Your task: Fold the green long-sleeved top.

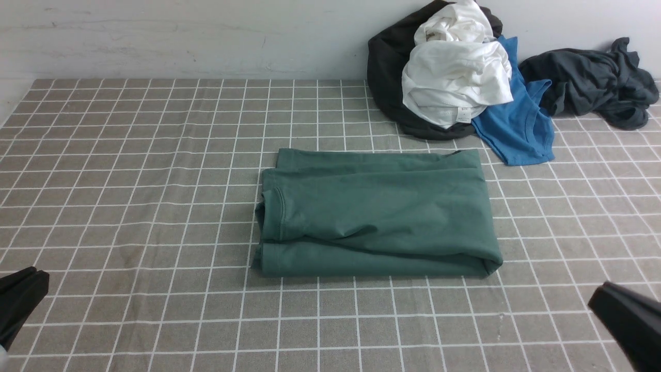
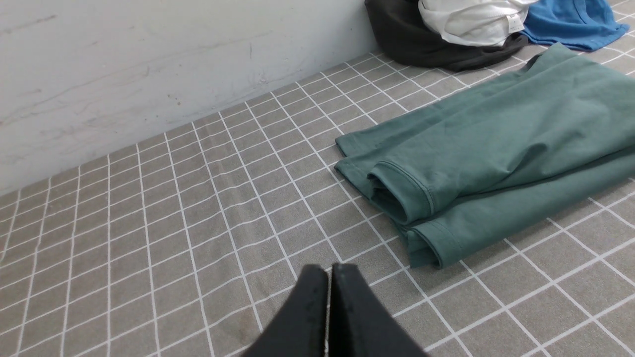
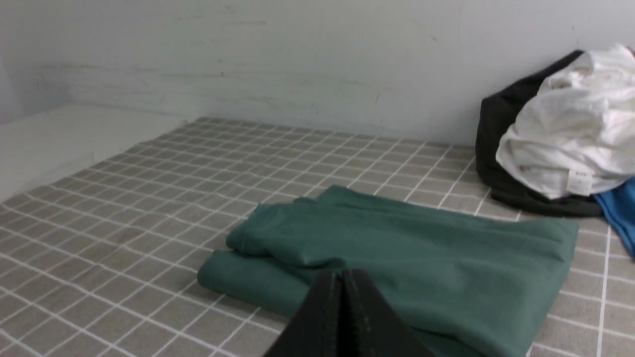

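The green long-sleeved top lies folded into a flat rectangle in the middle of the checked table cover, with hemmed edges stacked at its left end. It also fills the near ground of the right wrist view. My left gripper hangs at the near left, well clear of the cloth, its jaws pressed together and empty. Over at the near right my right gripper is likewise shut on nothing, held apart from the top.
A heap of clothes sits against the back wall at the right: a black garment, a white one, a bright blue T-shirt and a dark charcoal-grey garment. The checked cloth reaches the wall.
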You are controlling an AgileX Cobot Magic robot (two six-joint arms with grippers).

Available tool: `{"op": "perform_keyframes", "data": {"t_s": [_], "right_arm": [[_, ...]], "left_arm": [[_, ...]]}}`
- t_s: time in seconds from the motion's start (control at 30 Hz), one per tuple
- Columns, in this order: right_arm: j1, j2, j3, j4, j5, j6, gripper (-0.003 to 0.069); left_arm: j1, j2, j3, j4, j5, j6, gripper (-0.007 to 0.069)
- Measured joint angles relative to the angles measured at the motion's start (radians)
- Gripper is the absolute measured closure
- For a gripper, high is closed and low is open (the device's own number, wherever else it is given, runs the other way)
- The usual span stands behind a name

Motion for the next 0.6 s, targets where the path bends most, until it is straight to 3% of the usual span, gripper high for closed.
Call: {"op": "perform_keyframes", "data": {"t_s": [0.33, 0.47, 0.6], "right_arm": [[0.0, -0.001, 0.138, 0.007, 0.012, 0.002, 0.0673], [-0.01, -0.071, 0.138, 0.007, 0.151, 0.002, 0.0673], [-0.11, -0.232, 0.138, 0.017, 0.342, 0.003, 0.0673]], "left_arm": [[0.0, 0.0, 0.0, 0.0, 0.0, 0.0, 0.0631], [0.0, 0.0, 0.0, 0.0, 0.002, 0.0, 0.0631], [0.0, 0.0, 0.0, 0.0, 0.006, 0.0, 0.0631]]}}
